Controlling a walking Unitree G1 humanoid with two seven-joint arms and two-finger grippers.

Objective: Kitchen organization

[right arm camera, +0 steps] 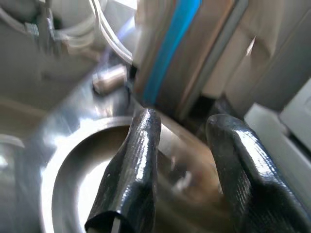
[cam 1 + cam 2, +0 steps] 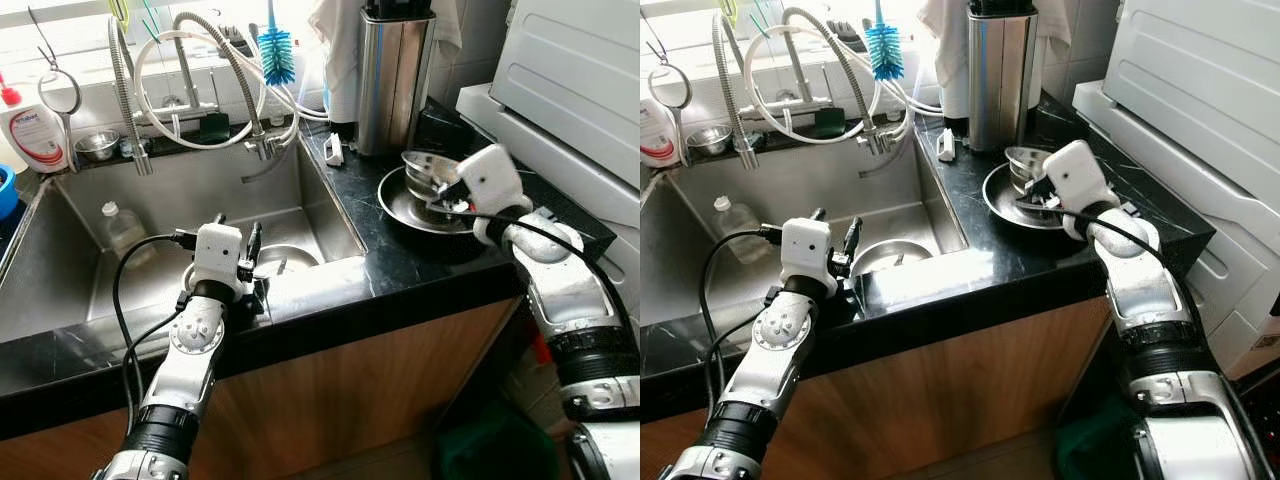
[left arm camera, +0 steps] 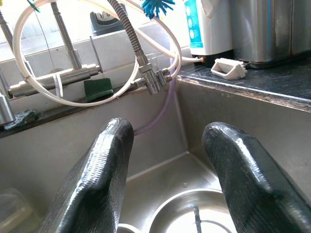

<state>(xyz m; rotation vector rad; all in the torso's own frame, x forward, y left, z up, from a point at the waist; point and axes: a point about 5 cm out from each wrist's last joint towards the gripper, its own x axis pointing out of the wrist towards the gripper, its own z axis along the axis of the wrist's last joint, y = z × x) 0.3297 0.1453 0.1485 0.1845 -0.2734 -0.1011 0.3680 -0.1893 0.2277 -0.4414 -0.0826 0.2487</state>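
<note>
Steel bowl (image 2: 428,172) sits in the metal plate (image 2: 400,205) on the black counter (image 2: 400,262), right of the sink (image 2: 60,290). Right gripper (image 1: 182,160) at the bowl's rim, fingers apart, one inside the bowl. Left gripper (image 3: 170,170) spread wide, empty, over another bowl (image 2: 285,260) in the sink basin.

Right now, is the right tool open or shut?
Open: the right tool shows a clear gap between its fingers over the steel bowl.
</note>
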